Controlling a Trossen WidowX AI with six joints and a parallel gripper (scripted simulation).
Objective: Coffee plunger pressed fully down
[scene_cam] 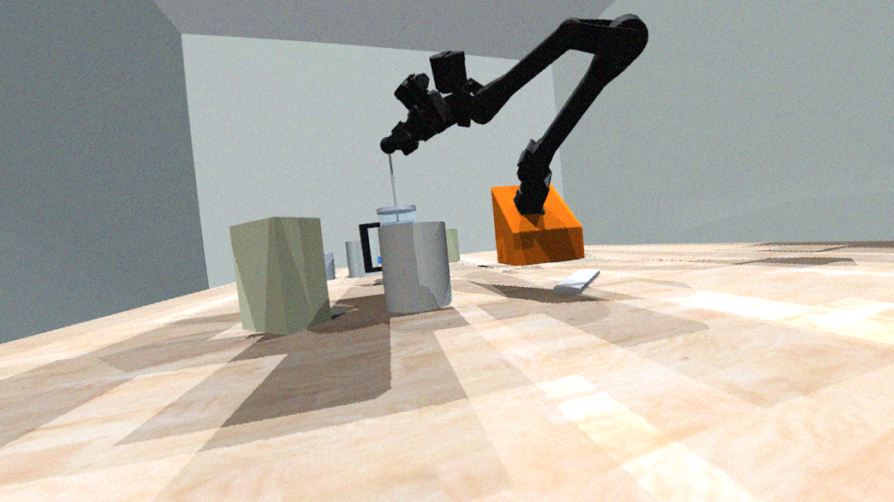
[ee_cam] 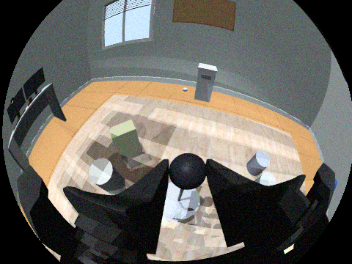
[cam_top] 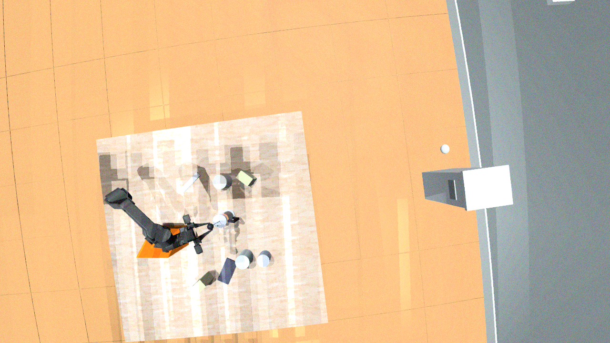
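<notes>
The coffee press (cam_top: 222, 219) (ee_cam: 180, 204) stands upright near the middle of the wooden table. In the low side view the grey cylinder in front hides it, apart from its lid and black handle. Its thin rod (scene_cam: 392, 179) rises high and ends in a black ball knob (cam_top: 209, 226) (scene_cam: 386, 144) (ee_cam: 187, 173). My gripper (cam_top: 208, 226) (scene_cam: 391, 142) (ee_cam: 187, 163) is shut on the knob, one finger on each side, with the plunger still raised.
A grey cylinder (scene_cam: 414, 265) (cam_top: 220, 182) and a green box (scene_cam: 280, 271) (cam_top: 246, 177) stand in front of the press. Two more cylinders (cam_top: 244, 259) (cam_top: 263, 258), a dark box (cam_top: 227, 270) and a small green box (cam_top: 206, 279) lie on the other side. The arm stands on an orange base (scene_cam: 537, 230). A flat slab (scene_cam: 576, 280) lies nearby.
</notes>
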